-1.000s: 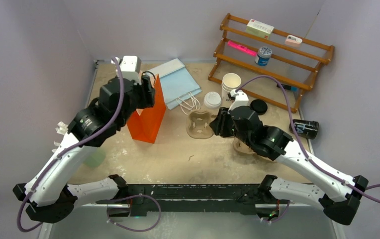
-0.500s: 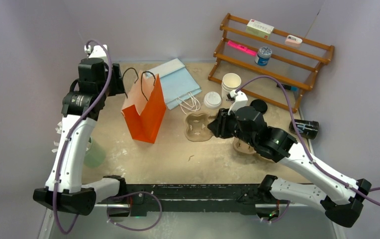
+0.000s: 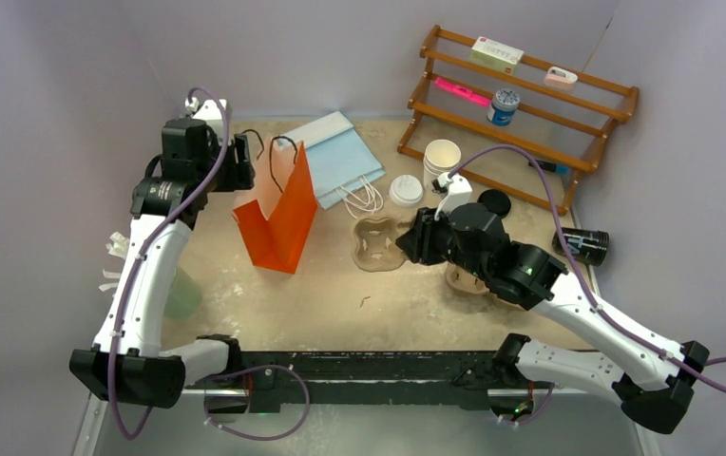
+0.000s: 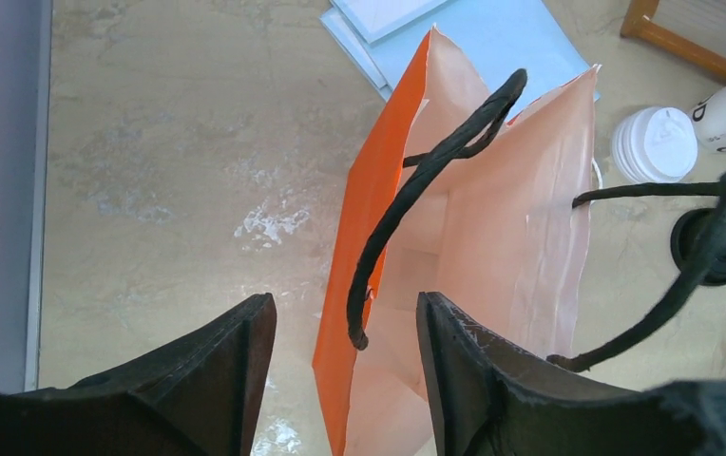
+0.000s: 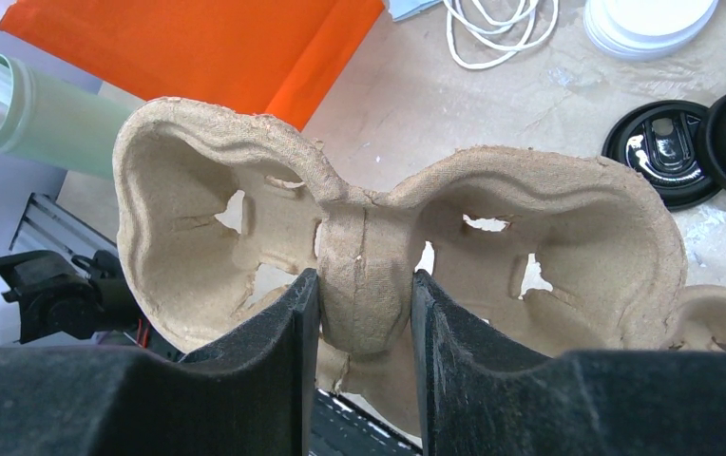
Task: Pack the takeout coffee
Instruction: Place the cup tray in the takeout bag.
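Step in hand: by judgement, readying the bag and the carrier; no coffee is packed yet.
Right gripper [image 5: 364,285]: closed on the narrow middle bridge of the brown pulp carrier [image 5: 568,228], near the middle of the table [image 3: 340,294].
Left gripper [image 4: 342,309]: fingers apart and holding nothing, poised over the rim of the orange bag [image 4: 492,247], with one black handle [image 4: 416,190] just beyond them.
Doing it well: keep the grip on the bridge so both wells stay free. Hold the carrier level. Steady the bag by its rim, since light paper is likely to tip or fold. Seat and lid the cups before anything goes into the bag.
Orange bag: upright, mouth open; the visible part of its inside shows nothing.
Carrier: two wells, both empty.
Black cup [image 3: 584,246]: on its side at the right edge of the table, well apart from carrier and bag.
Black lids [image 5: 661,152]: two, loose on the table beside each other, on no cup.
White cups [image 3: 441,157]: stacked upright near the lids, a white lid [image 3: 405,190] lying just beside.
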`<state>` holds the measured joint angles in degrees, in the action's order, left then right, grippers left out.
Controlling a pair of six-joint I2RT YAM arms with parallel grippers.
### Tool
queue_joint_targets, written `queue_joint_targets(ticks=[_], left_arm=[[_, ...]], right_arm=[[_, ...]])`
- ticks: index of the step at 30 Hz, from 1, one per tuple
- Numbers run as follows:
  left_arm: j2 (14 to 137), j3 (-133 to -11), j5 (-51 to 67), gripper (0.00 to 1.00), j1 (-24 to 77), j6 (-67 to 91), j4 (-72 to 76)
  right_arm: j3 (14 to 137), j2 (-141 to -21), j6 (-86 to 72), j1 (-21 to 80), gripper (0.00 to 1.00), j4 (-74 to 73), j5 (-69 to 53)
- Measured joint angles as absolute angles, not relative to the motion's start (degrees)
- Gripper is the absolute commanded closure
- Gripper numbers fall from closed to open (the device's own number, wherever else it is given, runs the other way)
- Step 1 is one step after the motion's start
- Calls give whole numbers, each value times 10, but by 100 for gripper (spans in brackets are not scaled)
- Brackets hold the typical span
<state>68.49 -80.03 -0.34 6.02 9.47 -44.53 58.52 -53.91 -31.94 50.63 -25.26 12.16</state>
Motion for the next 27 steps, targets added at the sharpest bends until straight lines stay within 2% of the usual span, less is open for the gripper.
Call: queue_joint_targets(ticks=[3,5,7,8,16,20,27], left_arm=[[691,-798,-1,61,60,95,-441],[703,-798,5,76,60,97,-438],[719,-798,16,97,60,100,-437],[728,-798,23,100,60,101,-437],[736,-798,76,100,60,99,-442],[698,-804,112,100,60,99,-478],[620,-815,244,100,61,98,-529]], right_arm=[[585,-539,-319,506,66,-251,119],[585,-539,-319,506,66,-249,118],[585,-539,-319,506,66,-249,118],[585,-539,-319,506,66,-249,118],[627,-528,-301,506,66,-269,151],[682,-537,-293,506,66,-287,209],[736,-560,-290,506,65,-314,296]])
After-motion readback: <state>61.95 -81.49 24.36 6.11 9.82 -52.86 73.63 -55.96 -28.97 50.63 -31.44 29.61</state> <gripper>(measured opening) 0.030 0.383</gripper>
